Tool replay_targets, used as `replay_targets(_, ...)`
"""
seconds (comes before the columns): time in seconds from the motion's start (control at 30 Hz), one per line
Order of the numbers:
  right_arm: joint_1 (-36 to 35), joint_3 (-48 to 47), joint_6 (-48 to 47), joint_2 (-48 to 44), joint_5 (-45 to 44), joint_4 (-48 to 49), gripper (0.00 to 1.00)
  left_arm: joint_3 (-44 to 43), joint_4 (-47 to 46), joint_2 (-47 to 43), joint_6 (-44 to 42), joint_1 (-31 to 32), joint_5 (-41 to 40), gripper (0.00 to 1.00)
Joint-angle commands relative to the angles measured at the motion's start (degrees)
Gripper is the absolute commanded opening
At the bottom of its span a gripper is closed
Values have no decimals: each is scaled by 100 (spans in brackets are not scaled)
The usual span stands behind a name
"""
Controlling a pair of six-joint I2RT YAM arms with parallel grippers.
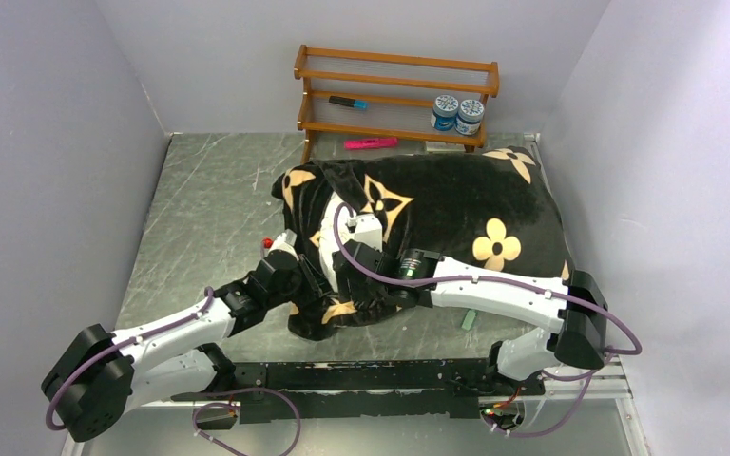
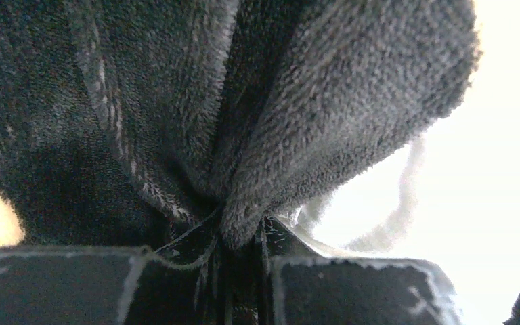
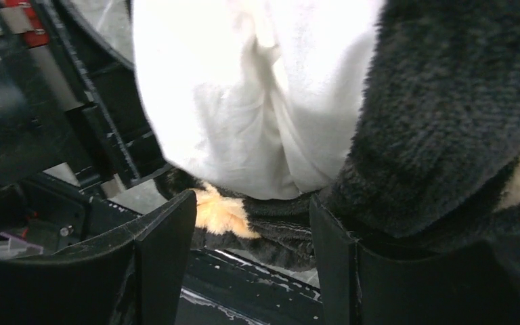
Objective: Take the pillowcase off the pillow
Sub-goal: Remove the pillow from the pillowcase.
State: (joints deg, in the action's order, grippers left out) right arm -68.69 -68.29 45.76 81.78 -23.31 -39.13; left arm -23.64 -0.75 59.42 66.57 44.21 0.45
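The black plush pillowcase (image 1: 437,204) with cream flower motifs covers the pillow in the middle-right of the table. My left gripper (image 1: 304,274) is at its near-left end. In the left wrist view the left gripper (image 2: 244,237) is shut on a bunched fold of the pillowcase (image 2: 298,101). My right gripper (image 1: 347,258) is beside it at the same end. In the right wrist view the right gripper (image 3: 254,217) is open, with the white pillow (image 3: 244,101) bulging out just above the jaws and the pillowcase (image 3: 447,122) to the right and below.
A wooden rack (image 1: 394,95) stands at the back, holding a blue marker (image 1: 347,102) and two jars (image 1: 456,114). A pink highlighter (image 1: 371,143) lies under it. A small green object (image 1: 469,319) lies near the front. Walls close in the left, right and back.
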Motion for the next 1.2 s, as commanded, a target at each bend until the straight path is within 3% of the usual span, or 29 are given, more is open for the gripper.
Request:
replay_targets(0.0,28,-118,391,134,-691,-674,66,-4,66,-55,-214,79,625,16)
replay_targets(0.17,4,15,64,-24,-170,140,67,-60,237,-141,-350,79,641,16)
replay_targets(0.37,-55,-589,-164,384,-41,367,67,-87,266,-206,-416,79,658,16)
replay_targets(0.63,-52,-782,133,920,-612,-174,74,-63,256,-253,-402,79,678,15)
replay_targets(0.93,82,-148,305,999,-824,-482,80,-45,225,-172,-364,79,697,15)
replay_targets(1.07,228,34,100,1086,-660,-100,77,-45,239,-167,-331,79,697,15)
replay_targets(1.17,324,31,-115,1246,-544,188,64,-51,279,-184,-312,79,668,15)
